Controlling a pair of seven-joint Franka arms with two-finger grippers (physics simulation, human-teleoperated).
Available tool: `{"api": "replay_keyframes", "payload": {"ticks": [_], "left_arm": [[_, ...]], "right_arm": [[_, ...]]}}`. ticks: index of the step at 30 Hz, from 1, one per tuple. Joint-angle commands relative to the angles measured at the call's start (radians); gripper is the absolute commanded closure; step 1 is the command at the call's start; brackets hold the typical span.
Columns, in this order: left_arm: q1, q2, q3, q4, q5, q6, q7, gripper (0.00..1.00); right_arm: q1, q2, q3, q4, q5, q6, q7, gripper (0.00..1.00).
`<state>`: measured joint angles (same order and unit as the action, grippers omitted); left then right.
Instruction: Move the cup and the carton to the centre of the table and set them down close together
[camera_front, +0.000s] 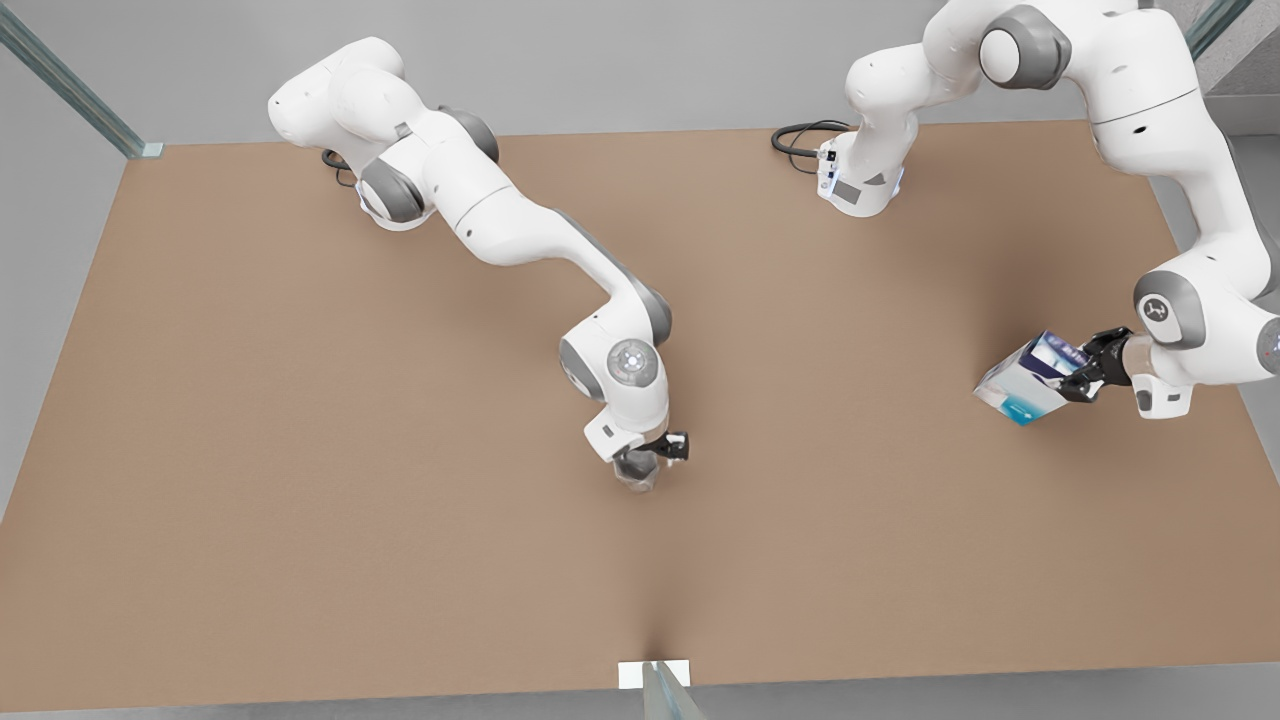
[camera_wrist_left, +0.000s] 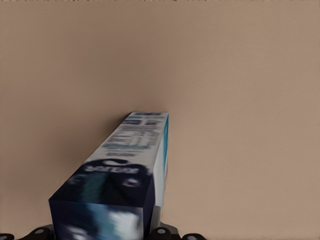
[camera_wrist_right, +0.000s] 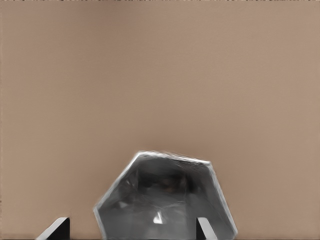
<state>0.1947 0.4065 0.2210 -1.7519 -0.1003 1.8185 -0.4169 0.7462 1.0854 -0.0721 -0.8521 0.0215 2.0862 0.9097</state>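
Observation:
The silvery faceted cup (camera_front: 636, 470) stands near the middle of the light brown table (camera_front: 300, 400). My right gripper (camera_front: 665, 447) hangs just over it and is open. In the right wrist view I look into the cup (camera_wrist_right: 165, 200): one fingertip (camera_wrist_right: 204, 227) overlaps its rim, while the other (camera_wrist_right: 57, 229) stands apart from it. At the front view's right, my left gripper (camera_front: 1075, 375) is shut on the white, blue and teal carton (camera_front: 1030, 385). It holds the carton tilted above the table. In the left wrist view the carton (camera_wrist_left: 125, 170) points away over bare tabletop.
The two arm bases (camera_front: 860, 185) and a black cable (camera_front: 800, 135) sit along the table's far edge. A small white bracket (camera_front: 655, 675) marks the near edge. Bare tabletop lies between the cup and the carton.

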Motion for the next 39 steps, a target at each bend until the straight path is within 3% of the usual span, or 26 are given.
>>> {"api": "replay_keyframes", "payload": {"ticks": [1, 5, 8, 9, 11, 13, 15, 17, 21, 24, 32, 35, 36, 39], "left_arm": [[0.0, 0.0, 0.0, 0.0, 0.001, -0.001, 0.0, 0.41], [0.0, 0.0, 0.0, 0.0, 0.001, -0.004, 0.01, 0.41], [-0.001, -0.005, 0.0, 0.0, 0.002, -0.008, 0.015, 0.41], [-0.008, -0.023, 0.0, 0.002, 0.005, -0.008, 0.015, 0.4], [-0.078, -0.093, -0.002, 0.002, 0.008, -0.015, 0.015, 0.39], [-0.198, -0.117, -0.003, 0.032, 0.004, -0.094, -0.002, 0.39], [-0.383, -0.14, -0.003, 0.046, 0.001, -0.157, -0.112, 0.39], [-0.606, -0.141, -0.003, 0.086, -0.001, -0.215, -0.252, 0.39], [-0.851, -0.126, -0.005, 0.155, -0.173, -0.211, -0.491, 0.39], [-1.003, -0.029, -0.006, 0.259, -0.275, -0.145, -0.729, 0.39], [-1.089, 0.095, -0.037, 0.264, -0.335, 0.074, -0.872, 0.36], [-1.087, 0.109, -0.037, 0.264, -0.332, 0.074, -0.866, 0.27], [-1.087, 0.109, -0.037, 0.264, -0.331, 0.074, -0.872, 0.0], [-1.087, 0.11, -0.037, 0.264, -0.328, 0.074, -0.87, 0.0]], "right_arm": [[-0.001, -0.004, 0.0, 0.001, 0.0, 0.0, 0.0, 0.0], [-0.001, -0.025, 0.0, 0.033, 0.048, -0.054, 0.0, 0.0], [-0.088, -0.188, -0.006, 0.013, 0.063, -0.228, -0.172, 0.0], [-0.172, -0.306, -0.006, -0.036, 0.063, -0.353, -0.279, 0.0], [-0.425, -0.659, 0.002, -0.344, 0.058, -0.443, -0.59, 0.0], [-0.677, -0.88, 0.04, -0.485, 0.022, -0.62, -0.721, 0.0], [-0.818, -1.064, 0.155, -0.739, -0.052, -0.506, -0.79, 0.0], [-0.824, -1.055, 0.152, -0.645, -0.054, -0.592, -0.798, 0.0], [-0.861, -1.053, 0.152, -0.634, -0.055, -0.589, -0.916, 0.0], [-0.834, -1.027, 0.155, -0.644, -0.092, -0.583, -0.911, 0.0], [-0.824, -1.027, 0.167, -0.671, -0.095, -0.583, -0.905, 0.0], [-0.837, -1.03, 0.169, -0.688, -0.094, -0.561, -0.905, 0.0], [-0.835, -1.026, 0.169, -0.67, -0.094, -0.563, -0.907, 0.0], [-0.826, -1.021, 0.169, -0.648, -0.095, -0.566, -0.911, 0.0]]}}
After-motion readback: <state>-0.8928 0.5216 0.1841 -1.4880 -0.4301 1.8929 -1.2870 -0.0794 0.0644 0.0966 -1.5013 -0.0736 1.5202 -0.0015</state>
